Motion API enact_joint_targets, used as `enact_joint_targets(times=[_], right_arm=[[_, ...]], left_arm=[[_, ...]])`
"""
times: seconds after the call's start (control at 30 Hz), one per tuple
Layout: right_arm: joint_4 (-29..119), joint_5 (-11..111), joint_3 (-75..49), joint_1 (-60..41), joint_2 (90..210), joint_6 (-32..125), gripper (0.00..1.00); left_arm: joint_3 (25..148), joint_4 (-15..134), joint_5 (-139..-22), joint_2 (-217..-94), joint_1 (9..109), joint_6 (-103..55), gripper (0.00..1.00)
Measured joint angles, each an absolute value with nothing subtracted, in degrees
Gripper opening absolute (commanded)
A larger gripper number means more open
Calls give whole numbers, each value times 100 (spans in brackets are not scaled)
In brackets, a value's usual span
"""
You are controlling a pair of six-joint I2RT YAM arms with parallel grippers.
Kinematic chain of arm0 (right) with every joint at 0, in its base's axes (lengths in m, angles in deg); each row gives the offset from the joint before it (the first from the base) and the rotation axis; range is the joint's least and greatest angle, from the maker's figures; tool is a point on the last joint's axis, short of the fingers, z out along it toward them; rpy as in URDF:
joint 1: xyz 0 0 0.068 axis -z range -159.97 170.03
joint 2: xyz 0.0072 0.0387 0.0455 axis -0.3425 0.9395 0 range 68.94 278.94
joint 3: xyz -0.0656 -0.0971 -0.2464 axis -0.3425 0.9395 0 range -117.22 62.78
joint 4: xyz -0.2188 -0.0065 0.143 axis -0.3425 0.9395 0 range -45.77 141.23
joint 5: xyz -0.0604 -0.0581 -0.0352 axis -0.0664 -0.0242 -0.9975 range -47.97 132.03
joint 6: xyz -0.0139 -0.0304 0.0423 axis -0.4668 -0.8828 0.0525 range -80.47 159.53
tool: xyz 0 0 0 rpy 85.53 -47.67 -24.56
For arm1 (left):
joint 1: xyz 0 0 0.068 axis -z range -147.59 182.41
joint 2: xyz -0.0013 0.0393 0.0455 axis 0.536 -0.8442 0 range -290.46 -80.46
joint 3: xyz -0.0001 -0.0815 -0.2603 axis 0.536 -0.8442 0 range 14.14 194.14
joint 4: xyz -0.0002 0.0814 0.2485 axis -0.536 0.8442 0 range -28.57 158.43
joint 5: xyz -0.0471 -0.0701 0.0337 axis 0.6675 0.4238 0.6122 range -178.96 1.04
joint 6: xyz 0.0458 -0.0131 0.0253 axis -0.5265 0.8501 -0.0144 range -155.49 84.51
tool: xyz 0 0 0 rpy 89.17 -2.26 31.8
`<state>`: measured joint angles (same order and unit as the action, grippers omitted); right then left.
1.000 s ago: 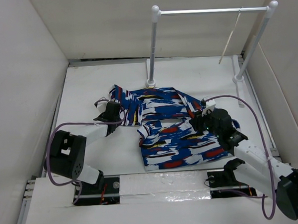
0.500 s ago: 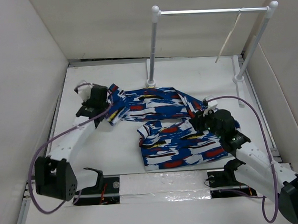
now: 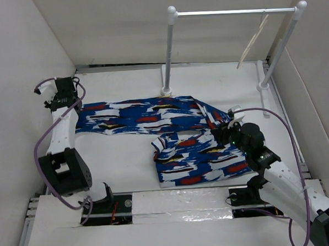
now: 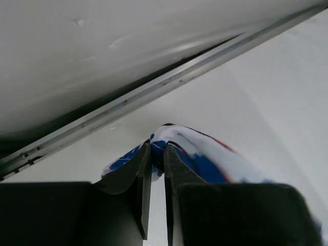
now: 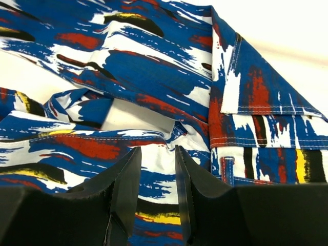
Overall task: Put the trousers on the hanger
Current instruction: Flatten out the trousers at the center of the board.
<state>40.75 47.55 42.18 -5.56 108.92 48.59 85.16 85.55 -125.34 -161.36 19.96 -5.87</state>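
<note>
Pulled leftward over the past second, one leg of the trousers [image 3: 147,114] lies stretched across the table [image 3: 119,155], long axis left to right. Its cuff is pinched in the left claw [image 4: 156,154] by the left wall. The right claw [image 5: 156,154], jaws narrow, sits at the waist, grip unclear. The hanger [image 3: 252,41] hangs on the rail [image 3: 233,12], back right.
</note>
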Motion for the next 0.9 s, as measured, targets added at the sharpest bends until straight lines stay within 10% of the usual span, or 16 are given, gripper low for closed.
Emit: enact_joint_targets(times=[0.1,0.17,0.33,0.57,0.9], right_arm=[[4077,4641,4218,-556,10938,4859,37],[4077,4556,4218,-556,11028,4856,19],[4077,4412,4218,-556,11421,4874,4],[4390,4171,4211,-556,11762,4904,58],[4765,3964,4325,-497,11432,5442,64]], left_arm=[[8599,8732,-12669,-16809,2007,-657,32],[8619,8819,-12676,-17035,2033,-639,45],[8617,8681,-12665,-16753,2744,-652,46],[7801,7875,-11657,-15426,5646,-154,47],[4383,6459,-9635,-13992,6449,598,59]])
